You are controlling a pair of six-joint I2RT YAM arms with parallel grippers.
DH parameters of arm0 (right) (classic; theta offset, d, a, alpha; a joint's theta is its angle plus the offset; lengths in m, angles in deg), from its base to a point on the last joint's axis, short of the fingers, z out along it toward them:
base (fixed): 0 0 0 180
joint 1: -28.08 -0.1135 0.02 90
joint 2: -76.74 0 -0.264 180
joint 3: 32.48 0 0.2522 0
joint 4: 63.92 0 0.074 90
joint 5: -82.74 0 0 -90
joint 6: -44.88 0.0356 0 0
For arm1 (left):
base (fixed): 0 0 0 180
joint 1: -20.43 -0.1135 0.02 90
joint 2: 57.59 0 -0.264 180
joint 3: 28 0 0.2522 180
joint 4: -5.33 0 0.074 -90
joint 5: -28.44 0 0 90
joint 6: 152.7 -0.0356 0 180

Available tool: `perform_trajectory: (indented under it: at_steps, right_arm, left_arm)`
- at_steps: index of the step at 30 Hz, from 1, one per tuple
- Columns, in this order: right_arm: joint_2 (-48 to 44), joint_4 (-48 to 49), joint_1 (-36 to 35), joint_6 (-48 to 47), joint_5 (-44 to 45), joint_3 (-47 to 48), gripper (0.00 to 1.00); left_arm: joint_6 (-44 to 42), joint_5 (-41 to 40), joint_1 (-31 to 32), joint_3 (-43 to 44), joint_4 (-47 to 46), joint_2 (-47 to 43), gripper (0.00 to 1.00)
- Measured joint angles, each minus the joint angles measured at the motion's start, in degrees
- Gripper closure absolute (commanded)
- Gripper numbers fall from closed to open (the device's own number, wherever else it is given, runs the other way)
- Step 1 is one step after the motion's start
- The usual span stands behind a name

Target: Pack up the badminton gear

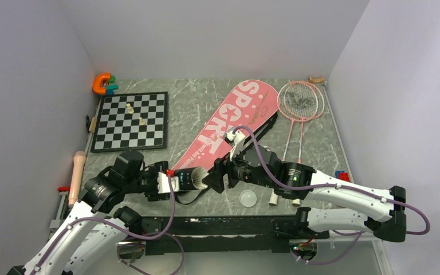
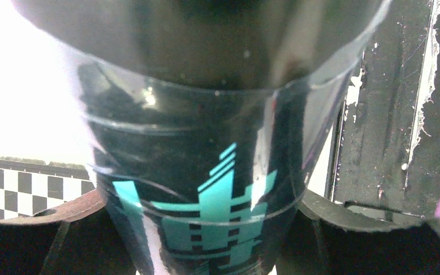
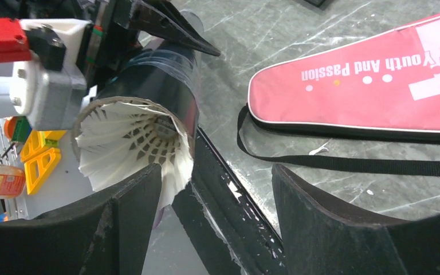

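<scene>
Left gripper (image 1: 175, 182) clamped around the black tube (image 1: 192, 179), tube held level between both grippers, white shuttlecock (image 3: 132, 143) seated in its open mouth, right gripper (image 3: 206, 229) released just beside that mouth, pink bag (image 1: 229, 129) beyond it

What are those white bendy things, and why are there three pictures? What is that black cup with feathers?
The white bendy things are two robot arms. One picture looks down from above; the other two come from little cameras on each arm's wrist. The left gripper holds a black tube, pinched between its two fingers. A white feather shuttlecock sits in the tube's open end. The right gripper is open right beside it, holding nothing. On the table lie a pink bag lettered "SPORT", two pink rackets, a chessboard and an orange toy.
</scene>
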Motion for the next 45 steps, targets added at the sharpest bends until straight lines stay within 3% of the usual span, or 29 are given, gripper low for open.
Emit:
perform_trajectory:
  at_steps: [13, 23, 28, 36, 41, 45]
  right_arm:
    - [1.62, 8.55, 0.00, 2.21, 0.31, -3.78, 0.27]
    - [9.73, 14.62, 0.20, 3.02, -1.40, -2.45, 0.22]
    - [6.58, 11.74, 1.44, 2.97, -1.38, -1.81, 0.17]
    - [-11.15, 2.12, 10.99, 3.02, -0.20, 0.17, 0.06]
    - [-11.58, -7.10, 18.84, 6.32, 4.55, 3.93, 0.07]
    - [-9.57, -14.34, 26.01, 12.76, 7.89, 0.00, 0.10]
  left_arm:
    - [1.14, 1.55, -0.11, 3.06, 0.72, 1.31, 1.00]
    - [0.85, 3.76, -0.48, 3.82, 4.09, 1.22, 1.00]
    - [0.87, 4.70, -0.50, 3.76, 3.08, 0.55, 1.00]
    - [0.70, 3.85, -0.59, 0.46, 1.33, -0.15, 1.00]
    - [1.42, 2.32, -0.59, -0.37, 0.94, -0.13, 1.00]
    - [2.78, 0.90, -0.59, -0.37, -0.35, 0.20, 1.00]
